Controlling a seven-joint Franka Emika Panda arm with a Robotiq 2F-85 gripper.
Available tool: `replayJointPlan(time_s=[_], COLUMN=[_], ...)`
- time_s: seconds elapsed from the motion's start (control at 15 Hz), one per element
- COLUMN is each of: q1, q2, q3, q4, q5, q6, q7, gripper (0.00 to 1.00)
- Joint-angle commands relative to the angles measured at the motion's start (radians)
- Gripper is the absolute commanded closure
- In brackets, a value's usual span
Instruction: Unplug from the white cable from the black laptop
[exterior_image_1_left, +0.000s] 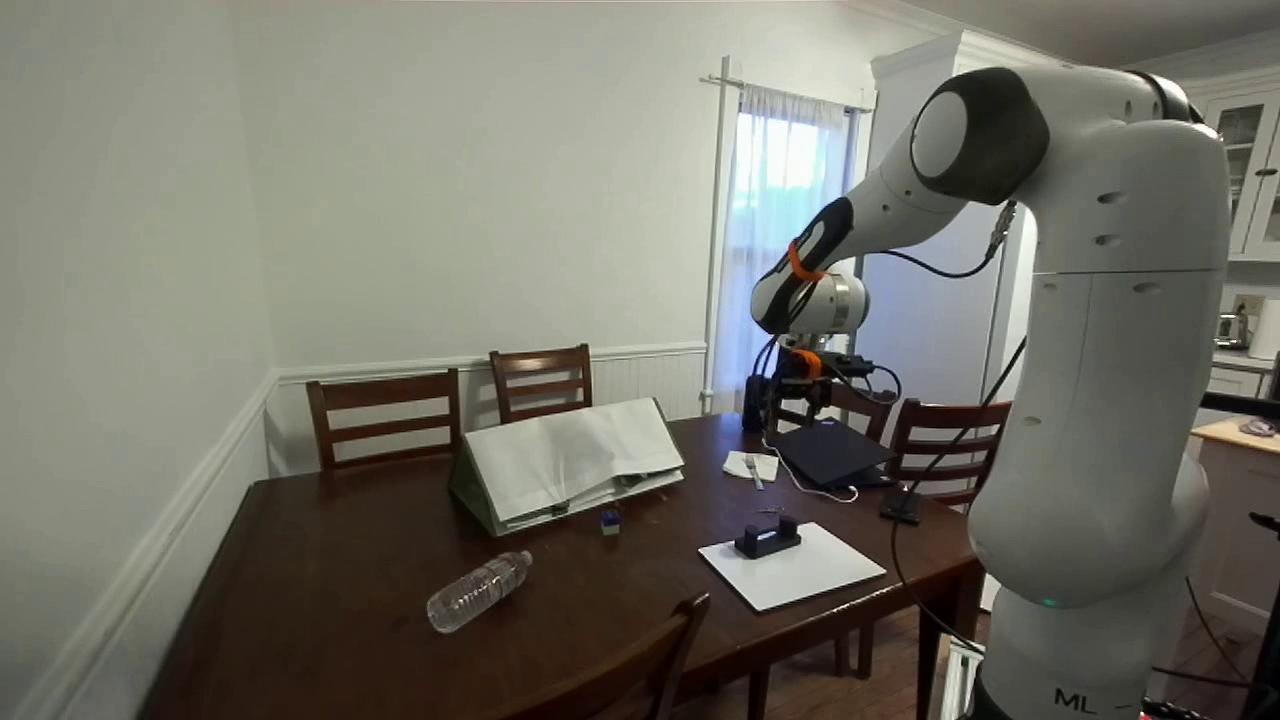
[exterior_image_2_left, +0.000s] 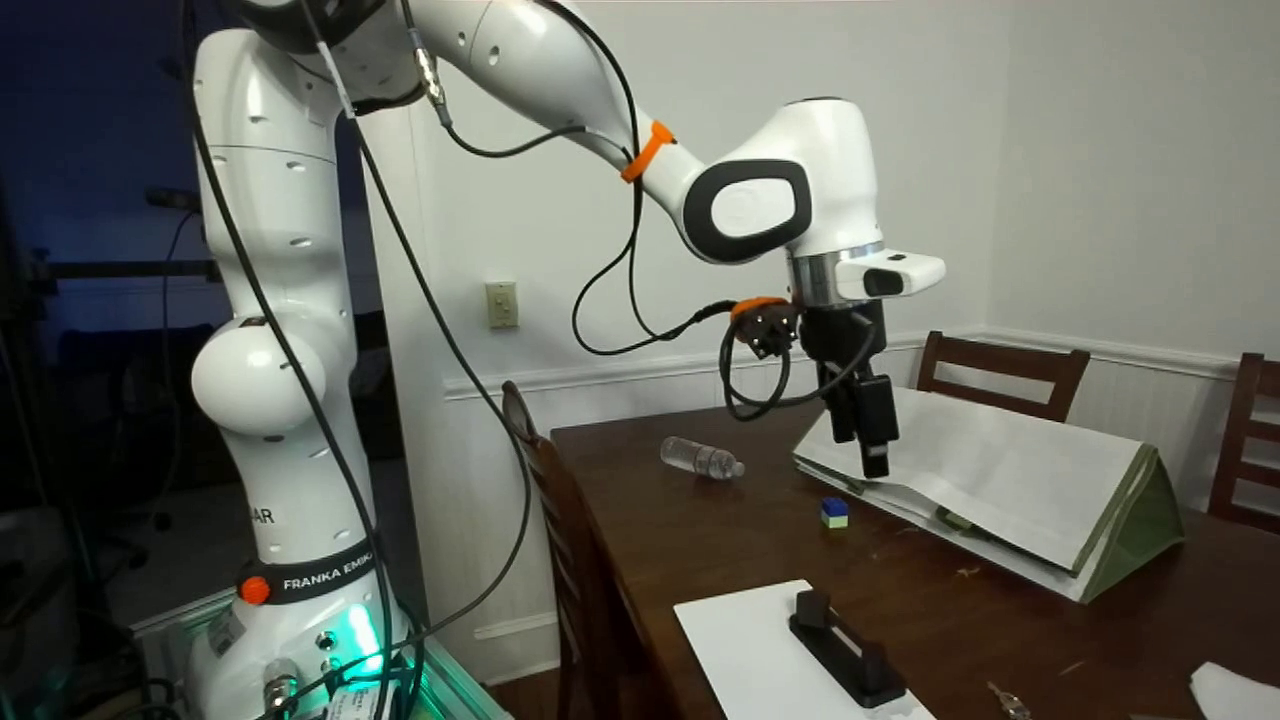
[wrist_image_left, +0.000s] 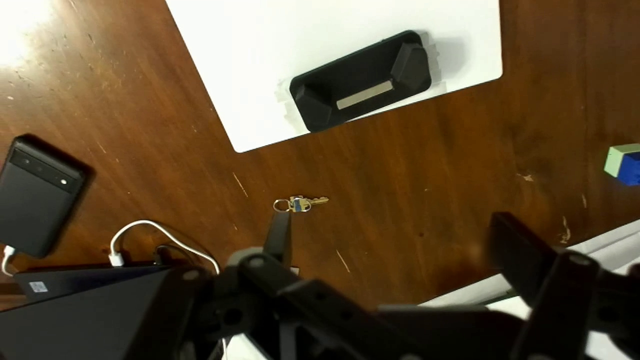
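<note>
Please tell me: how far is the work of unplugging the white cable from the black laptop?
Done: nothing visible; the white cable appears plugged into the black laptop. In hand: nothing; the gripper stands open above the table. Left: probably everything: reaching the white plug, gripping it and pulling it free.

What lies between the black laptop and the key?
The wrist view shows the white cable and, by the laptop, apparently a dark cord; then bare tabletop before the key.
</note>
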Motion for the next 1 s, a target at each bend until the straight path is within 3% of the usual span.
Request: replayJointPlan(time_s=[0.0,0.33,0.87,0.93], q1=[-0.074,-0.243,-0.552,-0.517], q2=[0.125,0.346,0.692,0.586], q3=[-0.023,0.015,0.216,0.204], q4=[0.084,0.272,0.692,0.548], q5=[0.156,0.324,0.282,0.239], q6=[0.004,-0.001,0.028,0.032], q7=[-0.177,-0.387,-0.526,-0.477], gripper=[0.0,0.0,0.0,0.0])
